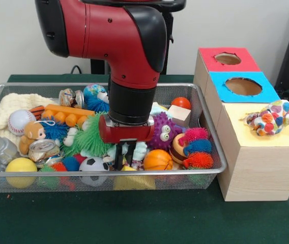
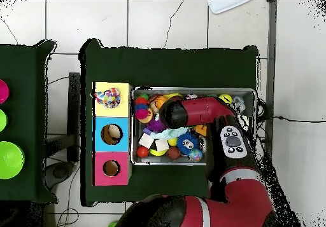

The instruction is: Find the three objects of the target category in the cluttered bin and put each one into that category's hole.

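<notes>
Green felt of the table [image 1: 134, 223] lies nearest, with the mesh bin [image 1: 205, 170] just behind it. Along the bin's front edge sit a soccer ball [image 1: 93, 164] and an orange ball [image 1: 157, 159]; between them the gripper [image 1: 125, 160] reaches down into the clutter. Whether its fingers are apart or clamped I cannot tell. This looks like the search-and-grasp step. A patterned plush toy [image 1: 272, 117] rests on the yellow end of the holed box [image 1: 256, 162]. Pale tiled floor [image 2: 159, 21] surrounds the table.

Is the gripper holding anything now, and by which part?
It cannot be told: the gripper is down among the toys in the wire bin, its tips buried.
</notes>
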`<state>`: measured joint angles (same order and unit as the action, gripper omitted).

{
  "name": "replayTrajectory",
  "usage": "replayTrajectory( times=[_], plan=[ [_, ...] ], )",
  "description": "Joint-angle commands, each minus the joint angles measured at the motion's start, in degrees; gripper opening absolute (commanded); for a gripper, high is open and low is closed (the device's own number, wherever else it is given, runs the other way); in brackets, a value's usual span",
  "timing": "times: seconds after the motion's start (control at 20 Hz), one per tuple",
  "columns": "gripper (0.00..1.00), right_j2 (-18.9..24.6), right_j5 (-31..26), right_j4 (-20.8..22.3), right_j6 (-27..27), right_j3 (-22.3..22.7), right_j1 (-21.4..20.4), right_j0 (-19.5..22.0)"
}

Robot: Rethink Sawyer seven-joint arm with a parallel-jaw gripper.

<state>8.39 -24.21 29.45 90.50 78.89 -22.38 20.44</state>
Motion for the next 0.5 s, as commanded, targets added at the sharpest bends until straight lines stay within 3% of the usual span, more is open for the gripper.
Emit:
replayTrajectory(
  times=[0.05,0.5],
  plan=[
    [0.0,4.49,-0.97,-0.99,1.99,3.71,4.54,1.86],
    [0.0,4.7,-6.37,-4.05,1.85,7.19,-0.59,2.33]
  ],
)
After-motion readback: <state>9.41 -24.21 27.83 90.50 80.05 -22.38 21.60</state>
